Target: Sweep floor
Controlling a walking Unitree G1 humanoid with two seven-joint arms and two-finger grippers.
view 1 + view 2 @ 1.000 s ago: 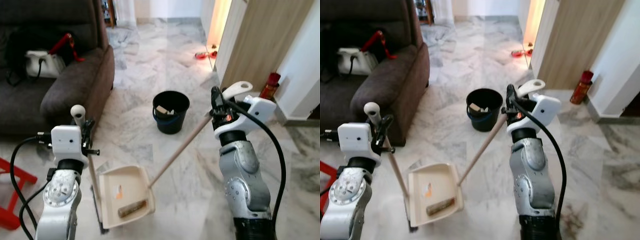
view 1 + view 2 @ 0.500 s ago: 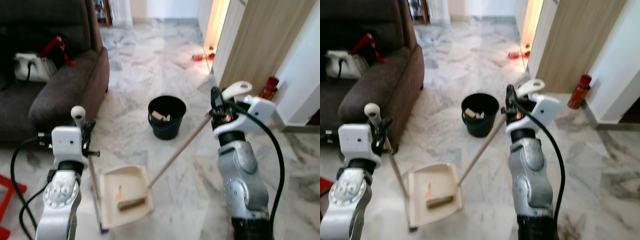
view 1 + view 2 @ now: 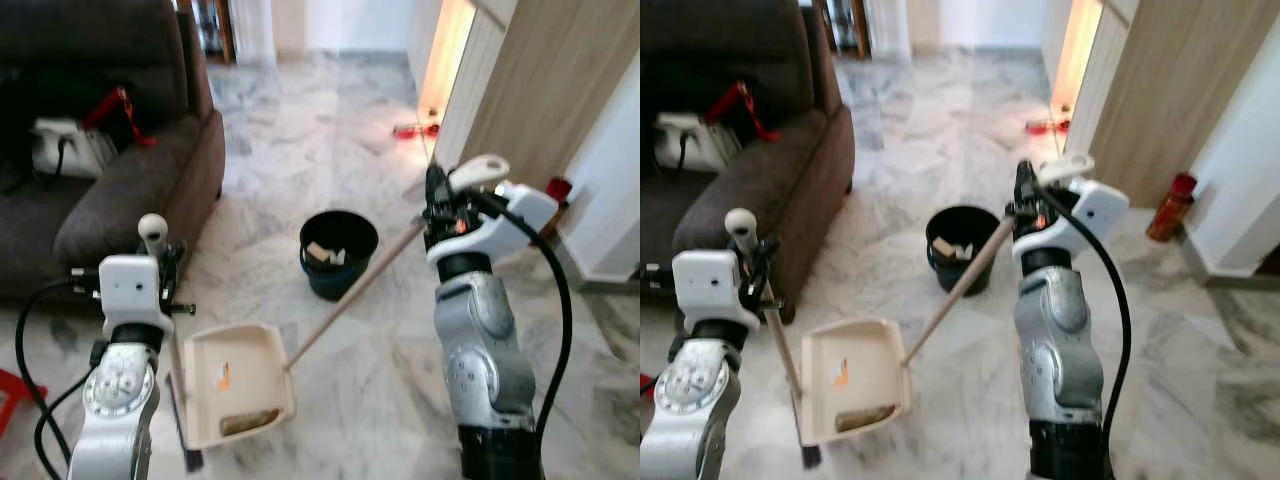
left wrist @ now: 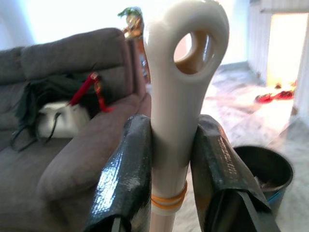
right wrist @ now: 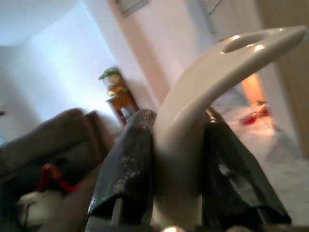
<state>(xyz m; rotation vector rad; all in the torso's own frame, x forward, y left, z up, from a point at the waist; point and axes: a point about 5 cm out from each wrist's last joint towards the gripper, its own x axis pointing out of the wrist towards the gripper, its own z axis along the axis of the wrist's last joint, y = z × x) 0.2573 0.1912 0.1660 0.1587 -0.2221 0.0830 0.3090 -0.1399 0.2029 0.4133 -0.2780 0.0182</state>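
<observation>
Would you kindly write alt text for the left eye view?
The left gripper holds a broom by its upright handle while the right gripper holds a cream dustpan on marble floor; a black bucket stands beyond.

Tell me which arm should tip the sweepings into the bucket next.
Right, probably. The left gripper is shut on the broom handle, and the dustpan holding the debris sits near the black bucket. The right gripper holds the dustpan.

One dustpan (image 3: 238, 385), one broom (image 3: 350, 296), one bucket (image 3: 338, 253) (black), one sofa (image 3: 110, 150)
</observation>
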